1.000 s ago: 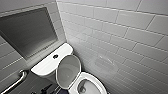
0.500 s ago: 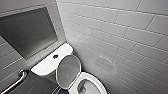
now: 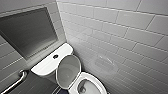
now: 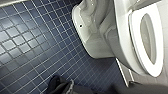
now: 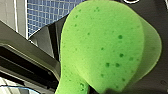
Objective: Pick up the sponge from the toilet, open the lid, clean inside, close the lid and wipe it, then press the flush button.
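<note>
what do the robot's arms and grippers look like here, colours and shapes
The left gripper is a rounded black and dark grey lump above the blue floor tiles. On the right arm, behind the sponge, sit a dark grey plate with a pale ring fitting at its corner and a lighter grey slanted bar. I can make out no cables or markings.

One white toilet (image 3: 97, 79) in a tiled corner, with one oval lid (image 3: 68, 71) and one round flush button (image 3: 55, 56) on its tank top. Also counted: one green sponge (image 5: 105, 50), one metal grab rail (image 3: 15, 83), and one dark wall panel (image 3: 27, 32).
</note>
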You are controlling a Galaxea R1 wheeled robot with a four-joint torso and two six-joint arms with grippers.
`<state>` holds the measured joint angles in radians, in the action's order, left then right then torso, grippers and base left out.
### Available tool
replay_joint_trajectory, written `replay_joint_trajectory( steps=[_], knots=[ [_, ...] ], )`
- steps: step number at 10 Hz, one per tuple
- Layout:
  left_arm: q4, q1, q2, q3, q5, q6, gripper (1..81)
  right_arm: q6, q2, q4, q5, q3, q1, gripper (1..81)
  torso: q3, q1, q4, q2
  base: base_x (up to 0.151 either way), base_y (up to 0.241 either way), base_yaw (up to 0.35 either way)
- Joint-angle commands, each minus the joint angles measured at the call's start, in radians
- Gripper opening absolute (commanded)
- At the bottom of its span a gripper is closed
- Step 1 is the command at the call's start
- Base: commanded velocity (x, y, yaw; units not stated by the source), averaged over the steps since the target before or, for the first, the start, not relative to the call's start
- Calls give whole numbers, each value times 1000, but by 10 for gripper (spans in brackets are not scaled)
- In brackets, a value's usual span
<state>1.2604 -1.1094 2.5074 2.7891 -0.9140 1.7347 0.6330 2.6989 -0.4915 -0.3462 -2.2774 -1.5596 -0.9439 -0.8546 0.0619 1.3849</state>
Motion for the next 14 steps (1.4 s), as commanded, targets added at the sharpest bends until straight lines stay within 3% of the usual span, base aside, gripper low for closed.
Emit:
replay_joint_trajectory(
  steps=[1, 3, 5, 6, 8, 10, 12, 14],
  knots=[
    [309, -71, 159, 244, -9, -53, 811, 5, -8, -18, 42, -31, 2, 10, 0, 0, 0, 0, 0, 0, 0],
    [326, -93, 173, 239, -9, -37, 811, 7, 40, -24, 53, -123, 14, 10, 0, 0, 0, 0, 0, 0, 0],
    [405, -131, 206, 238, -8, -18, 811, 4, 95, -27, 55, -200, 11, 10, 0, 0, 0, 0, 0, 0, 0],
    [460, -142, 225, 243, 4, 5, 811, 4, 98, -35, 55, -204, 12, 10, 0, 0, 0, 0, 0, 0, 0],
    [473, -166, 228, 244, 29, 32, 811, 4, 101, -41, 55, -194, 15, 10, 1, 0, 0, 0, 0, 0, 0],
    [472, -192, 235, 250, 53, -33, 811, 5, 103, -42, 55, -197, 12, 10, 1, 0, 0, 0, 0, 0, 0],
    [450, -229, 304, 318, 170, -150, 811, 4, 103, -42, 55, -201, 9, 10, 2, 0, 0, 0, 0, 0, 0],
    [426, -261, 395, 423, 285, -193, 811, 2, 104, -45, 56, -203, 8, 10, 2, 0, 0, 0, 0, 0, 0]
  ],
)
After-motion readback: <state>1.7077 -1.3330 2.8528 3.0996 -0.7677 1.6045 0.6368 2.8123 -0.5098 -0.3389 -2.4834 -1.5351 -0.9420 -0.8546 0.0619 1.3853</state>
